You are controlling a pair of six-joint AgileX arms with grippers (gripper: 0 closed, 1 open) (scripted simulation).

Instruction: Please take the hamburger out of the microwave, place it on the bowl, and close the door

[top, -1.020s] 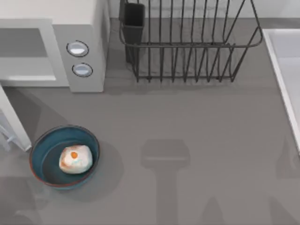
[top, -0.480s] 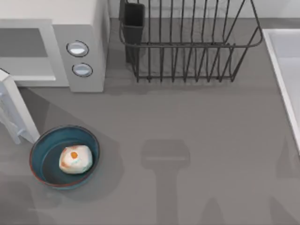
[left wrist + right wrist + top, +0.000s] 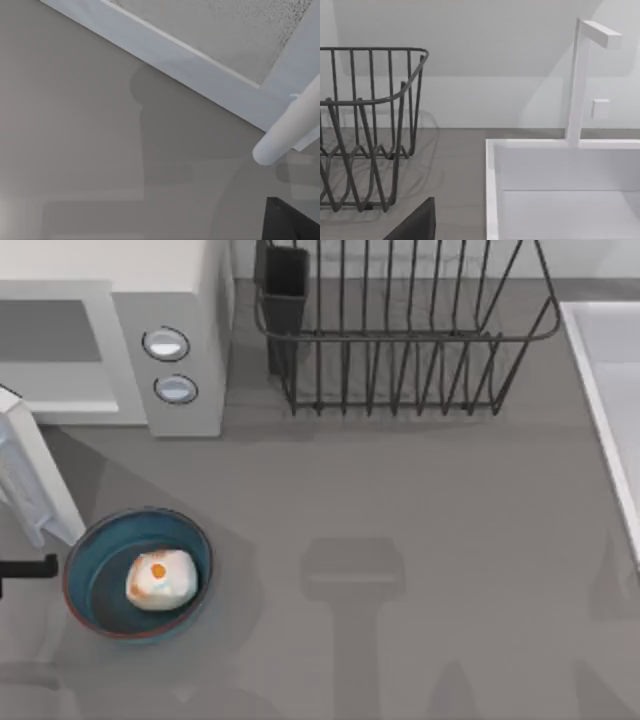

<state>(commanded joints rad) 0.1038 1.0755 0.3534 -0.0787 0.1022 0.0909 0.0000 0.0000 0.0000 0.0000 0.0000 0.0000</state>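
Hamburger [image 3: 159, 579] sits inside the blue-teal bowl [image 3: 88, 540], near the top view's left edge of the grey table [image 3: 400, 540], resting on the bowl's dark inside toward its right half. At the very left edge, just beside the bowl's rim, a thin black fingertip of the left gripper [image 3: 25, 568] reaches in; whether its fingers are apart or together cannot be told. Just above the bowl, the white door [image 3: 35, 475] stands ajar, angled out from the microwave [image 3: 180, 300], whose opening is uncovered and whose two round silvery buttons [image 3: 166, 343] face the front. The left wrist view looks at the door's white panel [image 3: 210, 40] and its rounded white handle [image 3: 290, 130] close up, with grey tabletop below. Further right, at the back of the table, stands a black wire rack [image 3: 400, 330] with a dark cup-like holder at its left corner. At the right edge lies a white sink [image 3: 610, 370]; the right wrist view shows its rim [image 3: 492, 190], a white faucet [image 3: 580, 80] and the rack's end [image 3: 370, 125].
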